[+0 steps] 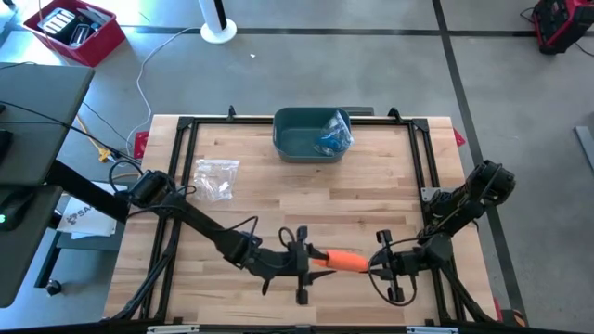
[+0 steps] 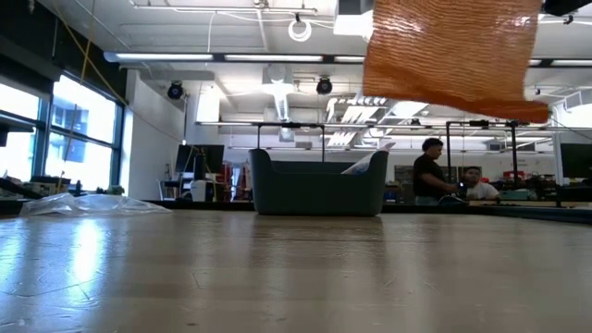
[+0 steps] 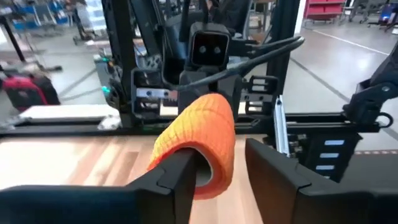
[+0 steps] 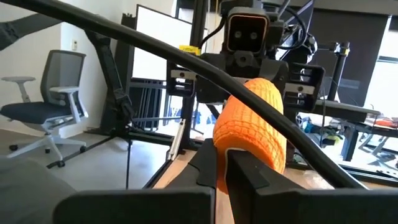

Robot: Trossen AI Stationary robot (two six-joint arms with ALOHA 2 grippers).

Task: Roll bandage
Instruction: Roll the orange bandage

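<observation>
- In the high view, a clear plastic bag [image 1: 216,177] lies on the wooden table [image 1: 371,199], in the left middle of the frame.
- The left gripper [image 1: 311,261] is low in the frame, a bit left of the middle.
- In the left wrist view, one finger [image 3: 180,174] goes inside the rolled end of the orange bandage [image 3: 200,140]. The other finger stands apart from it, so the pincer is spread, with the roll slipped over one finger.
- In the high view the orange bandage [image 1: 342,261] stretches between the two grippers, low in the middle of the frame.
- In the low view it hangs at the upper right, up off the table.
- A dark teal bin [image 1: 307,134] sits at the top middle of the table, with something blue inside.
- The right gripper [image 1: 376,266] is just right of the bandage.
- In the right wrist view its fingers [image 4: 239,171] are pressed together, pinching the near end of the bandage.
- Far back in the low view, at the right, two people sit in the room.
</observation>
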